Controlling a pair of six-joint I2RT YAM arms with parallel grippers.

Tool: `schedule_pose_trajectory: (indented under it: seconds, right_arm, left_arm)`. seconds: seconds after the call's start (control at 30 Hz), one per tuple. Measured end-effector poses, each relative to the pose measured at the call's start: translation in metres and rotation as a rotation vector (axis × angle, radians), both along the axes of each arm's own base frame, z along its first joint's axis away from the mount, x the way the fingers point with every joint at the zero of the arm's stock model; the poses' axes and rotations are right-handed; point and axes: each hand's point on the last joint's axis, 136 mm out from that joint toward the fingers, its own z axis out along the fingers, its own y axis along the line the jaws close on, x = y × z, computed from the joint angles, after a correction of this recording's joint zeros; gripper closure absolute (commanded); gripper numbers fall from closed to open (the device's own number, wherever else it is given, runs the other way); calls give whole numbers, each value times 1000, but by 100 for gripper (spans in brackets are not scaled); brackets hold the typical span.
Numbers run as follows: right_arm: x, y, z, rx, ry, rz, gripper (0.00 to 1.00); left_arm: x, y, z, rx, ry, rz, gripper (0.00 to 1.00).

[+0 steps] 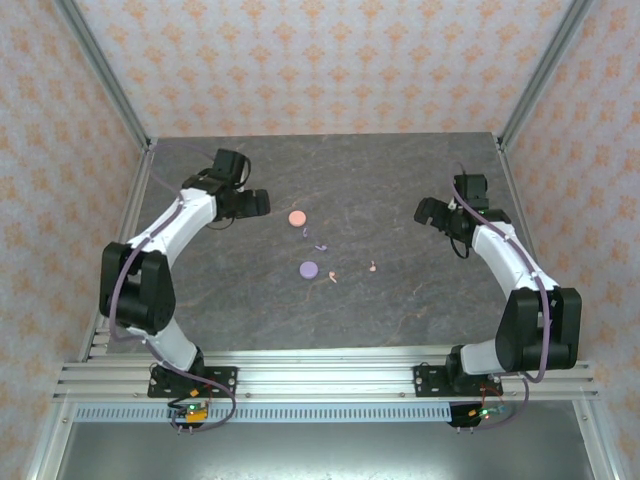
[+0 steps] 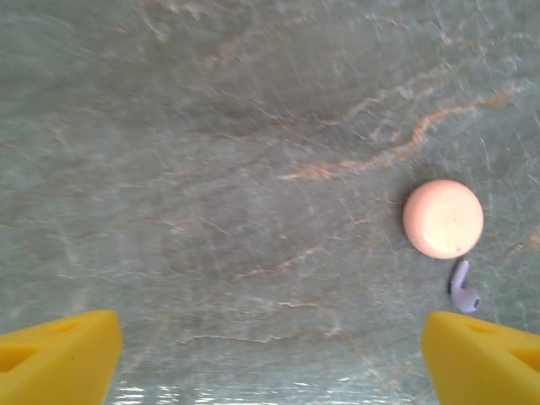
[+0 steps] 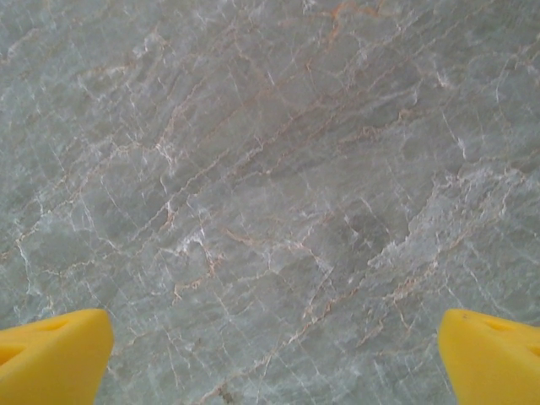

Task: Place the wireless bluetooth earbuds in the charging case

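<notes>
on the grey counter (image 1: 220,300) four earbuds are seen lying loose near the middle. one lilac earbud (image 2: 462,289) is found just beside the round pink case (image 2: 443,218), and a second lilac earbud (image 1: 321,246) between that case and the round purple case (image 1: 308,269). one pink earbud (image 1: 333,277) and another pink earbud (image 1: 373,266) are placed right of the purple case. the left gripper (image 2: 270,363) is held wide apart, empty, left of the pink case. the right gripper (image 3: 274,359) is likewise spread over bare counter.
</notes>
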Motion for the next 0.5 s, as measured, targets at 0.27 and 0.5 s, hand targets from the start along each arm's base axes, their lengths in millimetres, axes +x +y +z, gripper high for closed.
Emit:
schedule_pose_trajectory:
  seconds: [0.27,0.5]
  right_arm:
    - [-12,2,-14,-1,77,0,1]
    - [-16,4,-26,5,128,-6,1]
  left_arm:
    - [26,-53,-19,-10,73,-58,13]
    - [45,-99,-45,18,129,-129,21]
